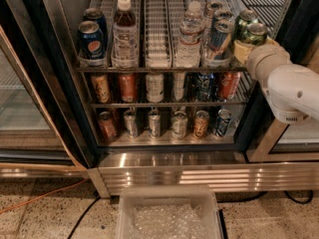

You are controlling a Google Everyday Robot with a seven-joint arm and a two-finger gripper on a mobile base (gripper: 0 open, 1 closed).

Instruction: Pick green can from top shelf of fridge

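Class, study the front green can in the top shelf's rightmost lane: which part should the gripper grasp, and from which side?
Likely its round side wall, below the silver top, approached from the open front. The green can stands upright, with a blue-and-silver can close beside it and a second green can behind. The gripper sits at its base.

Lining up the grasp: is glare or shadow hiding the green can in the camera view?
Camera view: green can evenly lit, no washout, at the top shelf's right end; the gripper covers its lower part; the fridge shows bright reflections on its steel base.
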